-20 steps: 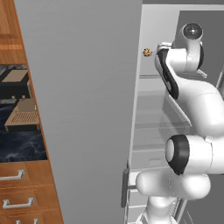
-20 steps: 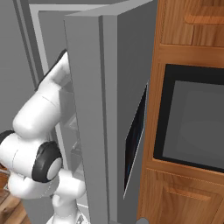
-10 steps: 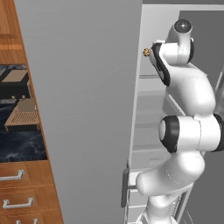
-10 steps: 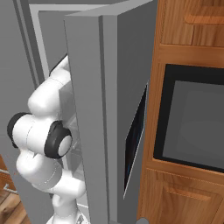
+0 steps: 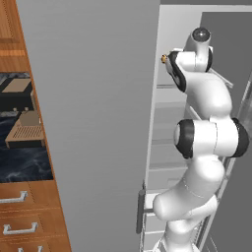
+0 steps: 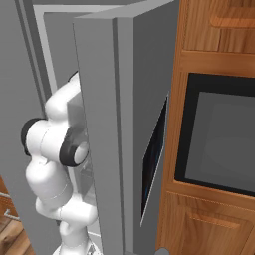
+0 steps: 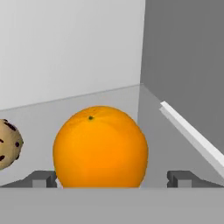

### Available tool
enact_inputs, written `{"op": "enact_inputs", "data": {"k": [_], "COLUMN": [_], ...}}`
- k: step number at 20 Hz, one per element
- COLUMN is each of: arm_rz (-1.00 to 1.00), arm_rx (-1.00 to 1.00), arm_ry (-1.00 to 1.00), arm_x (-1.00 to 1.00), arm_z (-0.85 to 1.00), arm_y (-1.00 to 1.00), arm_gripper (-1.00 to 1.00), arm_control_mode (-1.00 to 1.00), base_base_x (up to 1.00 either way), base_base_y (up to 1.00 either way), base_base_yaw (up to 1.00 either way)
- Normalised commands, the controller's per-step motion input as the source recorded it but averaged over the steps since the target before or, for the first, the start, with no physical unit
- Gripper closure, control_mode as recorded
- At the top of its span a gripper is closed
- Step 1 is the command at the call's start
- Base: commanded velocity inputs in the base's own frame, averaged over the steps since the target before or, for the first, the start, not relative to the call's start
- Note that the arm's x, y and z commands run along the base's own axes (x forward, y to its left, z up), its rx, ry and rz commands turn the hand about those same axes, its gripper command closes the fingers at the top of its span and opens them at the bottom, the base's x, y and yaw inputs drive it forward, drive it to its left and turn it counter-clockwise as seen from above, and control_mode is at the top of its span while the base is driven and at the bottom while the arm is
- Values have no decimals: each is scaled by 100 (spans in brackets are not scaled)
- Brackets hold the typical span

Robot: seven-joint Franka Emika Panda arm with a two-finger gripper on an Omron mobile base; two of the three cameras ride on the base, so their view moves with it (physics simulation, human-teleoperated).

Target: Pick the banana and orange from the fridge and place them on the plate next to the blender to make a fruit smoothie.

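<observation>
In the hand view the orange [image 7: 100, 146], a smooth bright ball, rests on a pale shelf inside the fridge [image 5: 98, 123]. It sits right in front of my gripper [image 7: 111, 178], between the two spread fingertips [image 7: 41, 178]. The gripper is open and holds nothing. In the left base view my arm reaches high into the fridge past its open grey door [image 6: 114, 124], and my hand is hidden behind the wrist. The banana, the plate and the blender are out of view.
A brown-speckled round lump [image 7: 8, 143] lies on the same shelf just left of the orange, also visible as a speck [image 5: 164, 59]. A white rail [image 7: 192, 135] runs along the shelf's right side. A built-in oven [image 6: 219, 134] and wooden drawers [image 5: 19, 216] flank the fridge.
The arm has stretched up and further into the fridge, its elbow rising and the wrist moving towards the upper shelf. The gripper has stayed open.
</observation>
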Motion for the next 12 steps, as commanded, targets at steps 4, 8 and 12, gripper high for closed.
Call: {"op": "enact_inputs", "data": {"k": [4, 8, 12], "arm_rz": [2, 2, 0], "arm_rx": [0, 0, 0], "arm_ry": [0, 0, 0], "arm_x": [57, 47, 8], "arm_z": [0, -7, -48], "arm_y": [-11, -4, -2], "arm_gripper": [-100, -100, -100], "arm_control_mode": [-100, -100, -100], "base_base_x": [0, 0, 0], "base_base_y": [0, 0, 0], "base_base_yaw": [0, 0, 0]}}
